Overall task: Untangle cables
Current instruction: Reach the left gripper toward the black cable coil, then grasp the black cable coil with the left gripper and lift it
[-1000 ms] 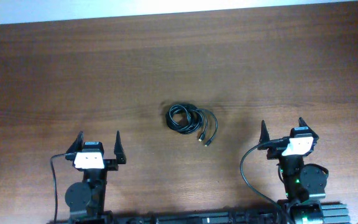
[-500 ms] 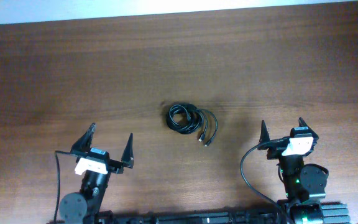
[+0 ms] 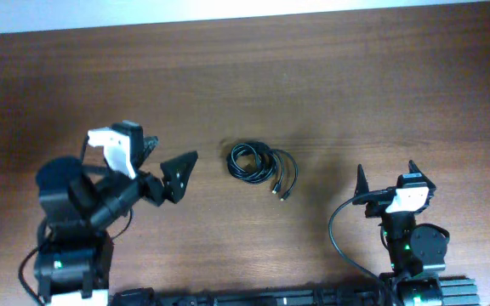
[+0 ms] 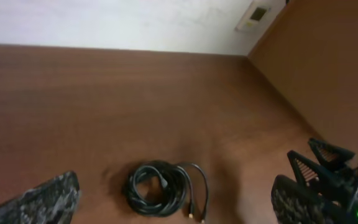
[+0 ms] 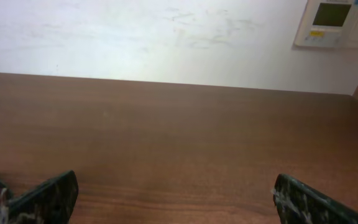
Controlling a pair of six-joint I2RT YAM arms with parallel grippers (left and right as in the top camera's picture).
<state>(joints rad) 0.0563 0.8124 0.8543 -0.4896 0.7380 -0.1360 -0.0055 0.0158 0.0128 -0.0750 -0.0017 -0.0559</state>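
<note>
The cables [image 3: 257, 162] lie in one black coiled bundle at the middle of the table, with two plug ends [image 3: 281, 192] trailing toward the front right. My left gripper [image 3: 166, 161] is raised and turned toward the bundle from its left, open and empty, a short way off. From the left wrist the cables [image 4: 159, 189] lie on the wood between and beyond the wide-apart fingers [image 4: 47, 200]. My right gripper [image 3: 387, 173] stands open near the front right, empty, apart from the bundle. The right wrist view shows only bare wood between its fingers [image 5: 50, 195].
The brown wooden table [image 3: 330, 76] runs to a white wall at the back. A thick black wire [image 3: 337, 229] loops beside the right arm's base. In the left wrist view the right gripper [image 4: 328, 163] shows at the right edge.
My left arm has lifted from its spot near the front edge and swung up and right, turning its open gripper toward the cables. The right arm and the cables have not moved.
</note>
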